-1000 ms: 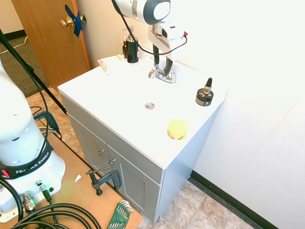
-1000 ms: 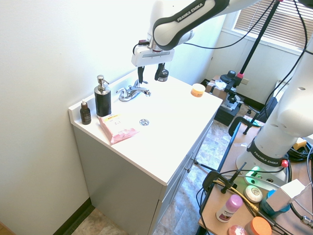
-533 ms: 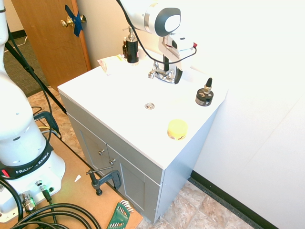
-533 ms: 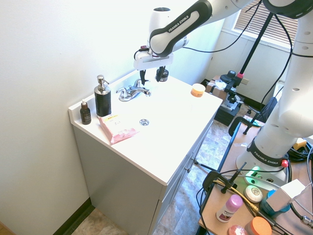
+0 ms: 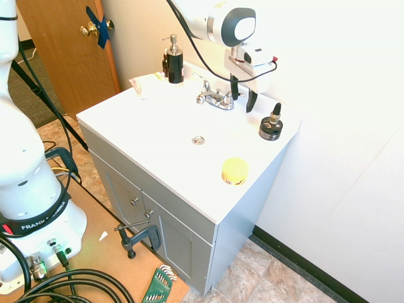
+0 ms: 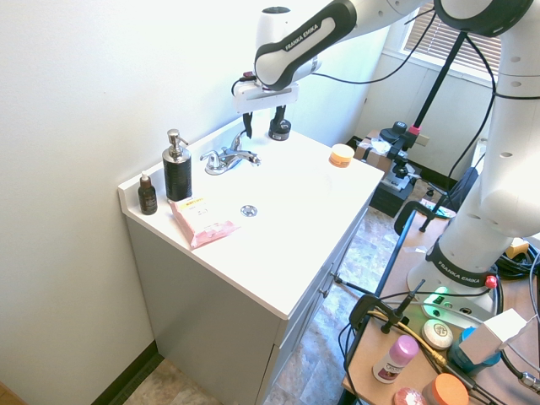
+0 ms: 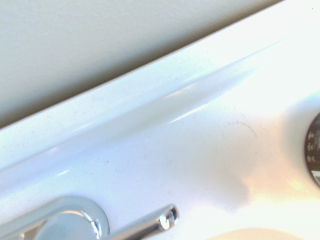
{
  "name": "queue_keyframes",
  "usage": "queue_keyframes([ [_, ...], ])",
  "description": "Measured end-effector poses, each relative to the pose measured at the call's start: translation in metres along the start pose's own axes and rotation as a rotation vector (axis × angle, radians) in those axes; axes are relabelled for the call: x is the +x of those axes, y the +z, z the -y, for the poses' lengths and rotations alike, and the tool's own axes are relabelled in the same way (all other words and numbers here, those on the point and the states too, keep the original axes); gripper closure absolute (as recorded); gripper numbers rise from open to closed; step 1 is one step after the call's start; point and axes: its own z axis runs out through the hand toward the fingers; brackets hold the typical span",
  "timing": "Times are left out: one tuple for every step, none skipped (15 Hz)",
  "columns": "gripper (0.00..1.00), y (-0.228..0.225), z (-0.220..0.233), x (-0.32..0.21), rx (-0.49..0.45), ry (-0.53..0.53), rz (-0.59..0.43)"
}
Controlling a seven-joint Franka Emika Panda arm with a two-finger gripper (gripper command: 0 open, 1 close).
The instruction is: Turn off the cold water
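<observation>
A white vanity worktop (image 5: 158, 120) stands against a pale wall in a small bathroom, with grey cupboard doors below. The chrome faucet (image 5: 213, 98) sits at the back of the worktop close to the wall, its long axis running parallel to the wall from one stubby handle to the other, and its short spout points forward toward the drain ring (image 5: 198, 140); no water stream shows. Just beside the faucet, on the side away from the black pump bottle (image 5: 174, 62), the pincer (image 5: 242, 99) hangs with its dark fingers (image 5: 251, 101) pointing down and spread apart, holding nothing. Beyond the pincer from the faucet stands a small black dropper bottle (image 5: 271, 124). Forward of the faucet, near the worktop's front edge, lies a yellow round jar (image 5: 235, 170).
</observation>
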Motion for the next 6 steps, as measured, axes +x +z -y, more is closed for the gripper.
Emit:
queue_keyframes([
  [0.00,-0.008,-0.011,-0.006,0.006,-0.036,0.021],
  [0.00,-0.017,-0.025,-0.015,0.014,-0.082,0.053],
  [0.00,-0.026,-0.042,-0.025,0.021,-0.119,0.085],
  [0.00,-0.035,-0.060,-0.036,0.030,-0.150,0.109],
  [0.00,-0.041,-0.077,-0.046,0.035,-0.175,0.128],
  [0.00,-0.048,-0.093,-0.059,0.040,-0.198,0.141],
])
